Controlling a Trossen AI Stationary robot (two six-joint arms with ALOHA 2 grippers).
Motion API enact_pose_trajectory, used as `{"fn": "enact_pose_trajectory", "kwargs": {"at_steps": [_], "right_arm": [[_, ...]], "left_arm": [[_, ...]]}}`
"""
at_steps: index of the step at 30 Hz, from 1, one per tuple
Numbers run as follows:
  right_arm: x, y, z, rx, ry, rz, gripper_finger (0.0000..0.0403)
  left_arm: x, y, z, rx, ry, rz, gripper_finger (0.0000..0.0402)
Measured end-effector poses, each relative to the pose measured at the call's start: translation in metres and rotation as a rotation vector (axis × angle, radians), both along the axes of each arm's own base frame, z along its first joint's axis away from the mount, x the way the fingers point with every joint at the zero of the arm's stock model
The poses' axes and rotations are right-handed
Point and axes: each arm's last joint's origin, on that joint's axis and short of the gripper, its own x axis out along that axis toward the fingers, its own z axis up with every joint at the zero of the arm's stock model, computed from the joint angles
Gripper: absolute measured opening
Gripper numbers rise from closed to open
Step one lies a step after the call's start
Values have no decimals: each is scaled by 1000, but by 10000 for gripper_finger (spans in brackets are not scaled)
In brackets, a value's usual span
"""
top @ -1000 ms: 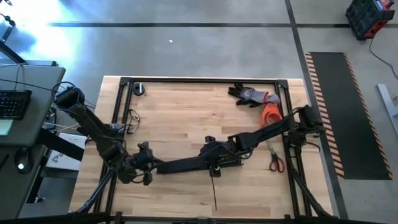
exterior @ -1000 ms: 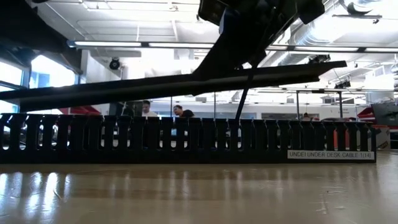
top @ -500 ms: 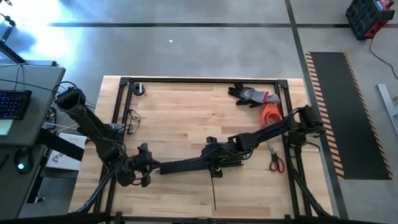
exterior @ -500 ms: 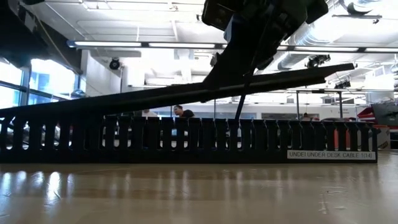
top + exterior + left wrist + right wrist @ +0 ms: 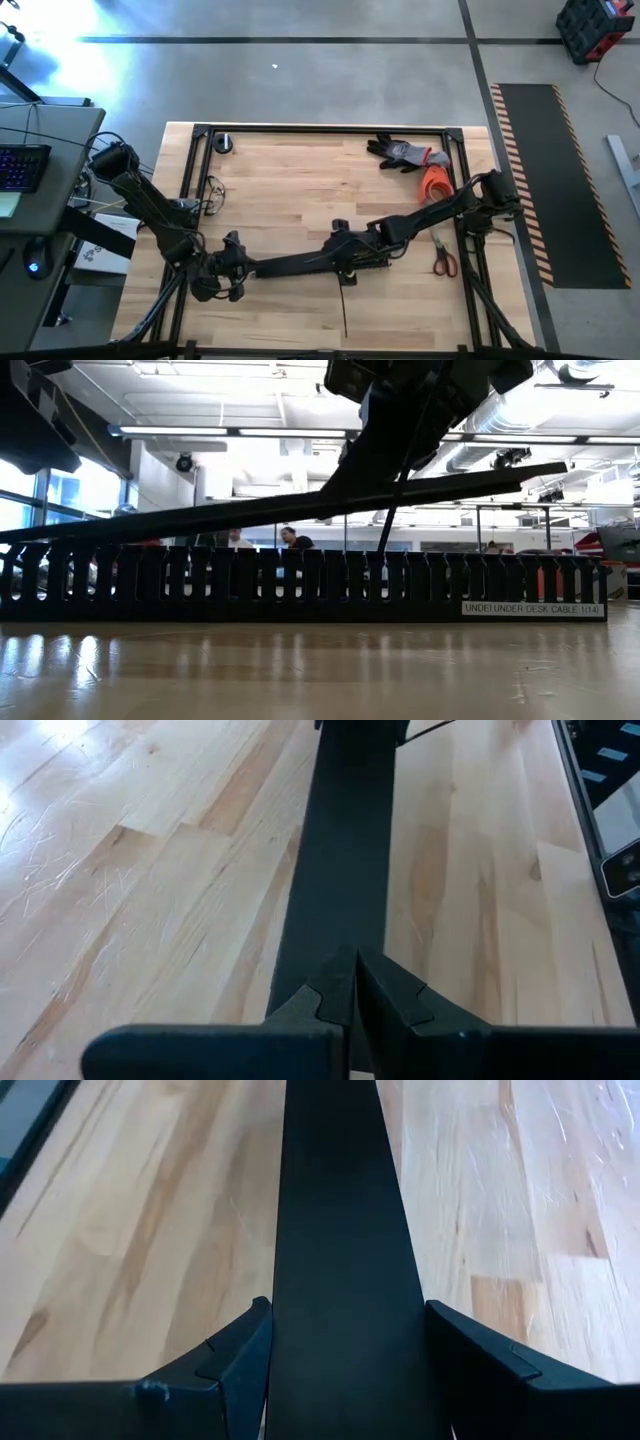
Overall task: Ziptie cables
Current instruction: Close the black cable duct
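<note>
Lowered at my left gripper (image 5: 352, 982), whose fingers are pressed together, the cover strip (image 5: 300, 264) sits clamped across my right gripper (image 5: 345, 1350) for seating onto the slotted channel (image 5: 300, 582).

The desk (image 5: 300, 190) is pale blond wood in narrow planks with darker brown streaks, framed in black. The flat cover strip (image 5: 340, 1230) is plain matte black, as is the slotted channel (image 5: 300, 582), which carries a white label with dark lettering at one end. Each claw, left (image 5: 348, 1005) and right (image 5: 345, 1370), is dark charcoal. A glove (image 5: 405, 153) is grey and black with a red cuff; beside it lies an orange coil (image 5: 436, 183). The scissors (image 5: 444, 262) have red handles. The floor mat (image 5: 560, 180) is black, edged in orange-and-white diagonal stripes.
</note>
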Motion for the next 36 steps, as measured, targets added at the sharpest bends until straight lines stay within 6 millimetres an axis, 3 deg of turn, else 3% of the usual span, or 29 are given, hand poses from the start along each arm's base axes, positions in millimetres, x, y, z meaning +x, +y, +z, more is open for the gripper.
{"fn": "enact_pose_trajectory", "kwargs": {"at_steps": [9,25,36], "right_arm": [[-1,-1,-1,-9,20,-5,208],[-2,-1,-2,-9,33,-2,208],[-4,3,-8,14,68,-23,208]], "left_arm": [[1,-1,-2,3,1,12,0],[22,-9,-41,17,102,27,0],[23,-9,-45,14,115,38,0]]}}
